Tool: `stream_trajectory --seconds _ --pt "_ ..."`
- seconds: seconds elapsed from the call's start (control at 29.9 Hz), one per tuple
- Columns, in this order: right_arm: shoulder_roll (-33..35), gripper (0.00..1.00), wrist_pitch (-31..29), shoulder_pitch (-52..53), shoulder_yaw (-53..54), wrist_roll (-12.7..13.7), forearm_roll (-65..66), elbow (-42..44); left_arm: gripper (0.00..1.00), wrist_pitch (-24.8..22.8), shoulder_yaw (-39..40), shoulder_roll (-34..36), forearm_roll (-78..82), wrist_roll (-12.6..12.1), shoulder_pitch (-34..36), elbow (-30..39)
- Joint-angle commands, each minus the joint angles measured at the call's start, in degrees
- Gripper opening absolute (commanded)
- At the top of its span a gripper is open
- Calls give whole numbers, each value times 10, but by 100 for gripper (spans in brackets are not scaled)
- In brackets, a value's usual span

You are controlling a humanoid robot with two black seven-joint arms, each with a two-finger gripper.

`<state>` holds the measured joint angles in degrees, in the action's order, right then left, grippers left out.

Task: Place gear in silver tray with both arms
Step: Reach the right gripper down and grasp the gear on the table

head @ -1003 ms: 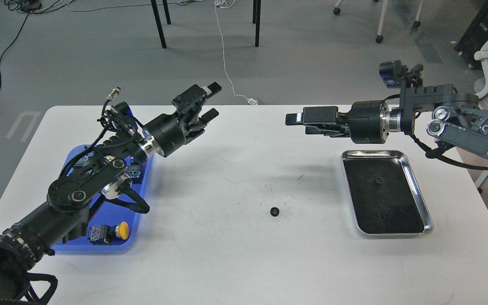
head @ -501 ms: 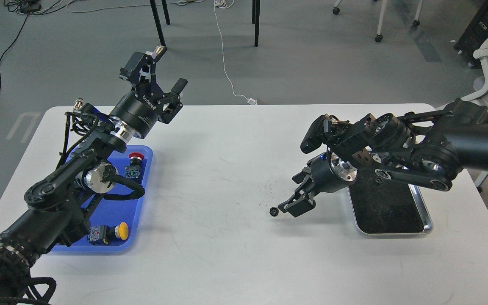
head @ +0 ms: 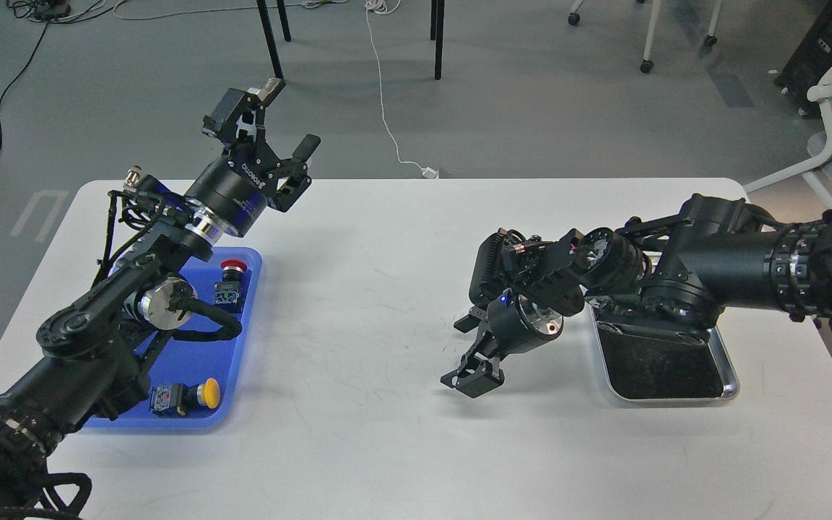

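My right gripper (head: pixel 471 378) is down at the white table's middle, fingertips on or just above the surface where the small black gear lay; the gear is hidden under it. Its fingers look dark and mostly open, and I cannot tell whether they hold anything. The silver tray (head: pixel 729 375), with a black inner surface, lies right of that gripper; my right arm (head: pixel 719 263) covers its far half. My left gripper (head: pixel 289 115) is open and empty, raised high over the table's far left edge.
A blue plastic tray (head: pixel 246 303) at the left holds a red button (head: pixel 231 267), a yellow button (head: pixel 208 392) and other small parts, partly under my left arm. Chair and table legs stand on the floor behind the table.
My right arm swung down and left from over the table's far side to the gear's spot, and now hides the gear. My left arm lifted and turned up and to the left, then held still.
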<state>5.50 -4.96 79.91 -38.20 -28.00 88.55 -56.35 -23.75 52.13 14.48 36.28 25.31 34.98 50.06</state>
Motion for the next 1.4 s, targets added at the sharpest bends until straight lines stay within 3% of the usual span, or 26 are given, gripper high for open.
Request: stream_trajectory --seconds 0.0,0.53,0.77,0.87,1.17,1.37 --pt "-14 66 1 -11 -2 0 0 12 98 -5 0 5 -1 0 -1 0" --pt "-6 62 0 -12 -14 0 0 15 98 -10 0 5 -1 0 -4 2" --pt "1 53 -1 -11 -14 0 0 20 98 -9 1 5 -1 0 -4 2" --pt "2 39 -1 -12 -14 0 0 20 98 -10 0 5 -1 0 -5 1" --pt "2 22 -4 -12 -20 0 0 19 98 -10 0 5 -1 0 -5 2" --pt "2 18 -5 -10 -23 0 -1 19 98 -10 0 5 -1 -1 -5 2"
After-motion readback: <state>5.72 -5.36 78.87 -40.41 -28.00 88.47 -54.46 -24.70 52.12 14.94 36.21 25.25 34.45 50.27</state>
